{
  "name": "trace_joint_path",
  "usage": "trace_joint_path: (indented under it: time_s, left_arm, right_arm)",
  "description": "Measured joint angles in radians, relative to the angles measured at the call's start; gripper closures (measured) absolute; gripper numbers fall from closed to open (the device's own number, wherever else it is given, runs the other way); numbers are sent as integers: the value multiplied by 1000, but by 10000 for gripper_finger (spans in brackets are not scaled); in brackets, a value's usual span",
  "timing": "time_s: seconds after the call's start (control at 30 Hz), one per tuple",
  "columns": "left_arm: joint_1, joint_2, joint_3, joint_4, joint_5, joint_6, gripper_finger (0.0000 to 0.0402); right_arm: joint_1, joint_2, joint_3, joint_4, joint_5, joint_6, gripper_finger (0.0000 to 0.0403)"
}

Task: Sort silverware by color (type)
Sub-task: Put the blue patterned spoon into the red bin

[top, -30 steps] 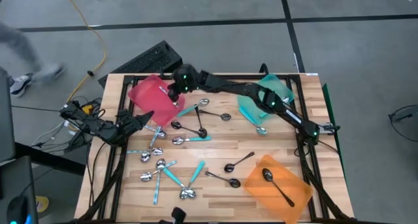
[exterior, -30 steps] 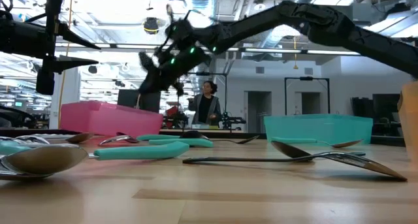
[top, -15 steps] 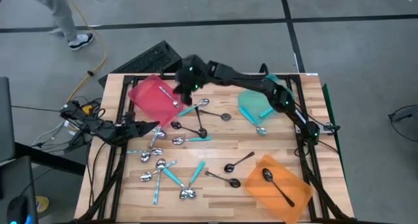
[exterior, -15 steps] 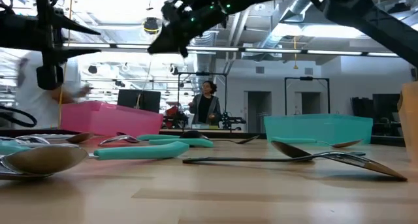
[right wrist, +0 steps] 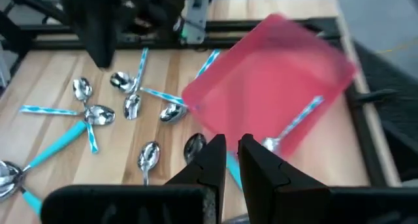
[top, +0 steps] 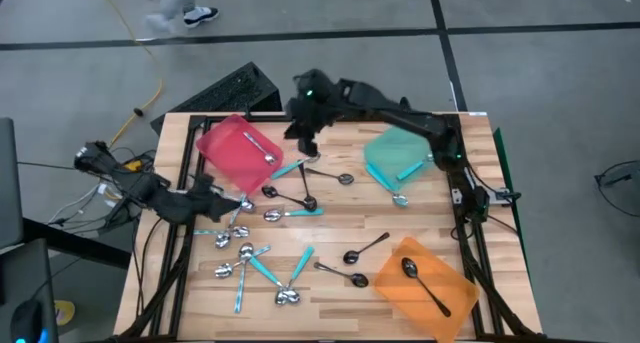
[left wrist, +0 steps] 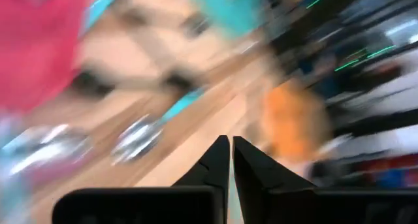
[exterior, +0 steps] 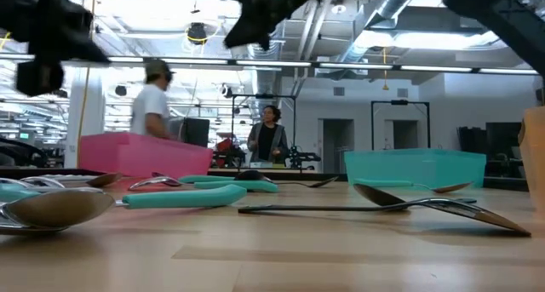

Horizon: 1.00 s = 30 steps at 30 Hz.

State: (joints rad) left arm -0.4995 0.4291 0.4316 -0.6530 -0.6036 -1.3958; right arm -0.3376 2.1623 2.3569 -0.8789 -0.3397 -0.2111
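Now the right gripper [top: 303, 133] has pulled back from the red tray [top: 232, 153], nearly closed and empty, leaving a silver spoon [top: 260, 148] inside, while the left gripper [left wrist: 230, 145] has snapped shut empty.

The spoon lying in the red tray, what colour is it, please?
Shiny silver spoon in the red tray, clearest in the high view.

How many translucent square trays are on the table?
3: red tray at the far left, teal tray at the far right, orange tray at the near right.
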Motion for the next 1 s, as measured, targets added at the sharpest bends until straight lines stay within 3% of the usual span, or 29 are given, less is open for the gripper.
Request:
trace_joint_path:
  time_s: [0.13,0.23,0.37,0.6,0.73,0.9,1.0]
  left_arm:
    - [1,231,58,-225,162,-211,401]
    - [1,376,57,-196,252,-222,396]
    - [11,503,57,-130,267,-212,367]
    - [49,539,100,-76,267,-124,271]
    - [86,538,164,-224,289,-95,227]
    - [137,539,186,-391,286,-136,221]
    - [153,538,186,-402,294,-129,223]
  right_arm:
    - [-18,-76,0,-16,1,0,336]
    - [-34,-119,0,-22,1,0,336]
    - [-55,-140,0,-39,3,0,336]
    - [-69,-141,0,-117,3,0,336]
    - [-71,-141,0,-123,4,0,336]
    - [-70,-141,0,-120,4,1,336]
    - [-70,-141,-1,-120,4,1,336]
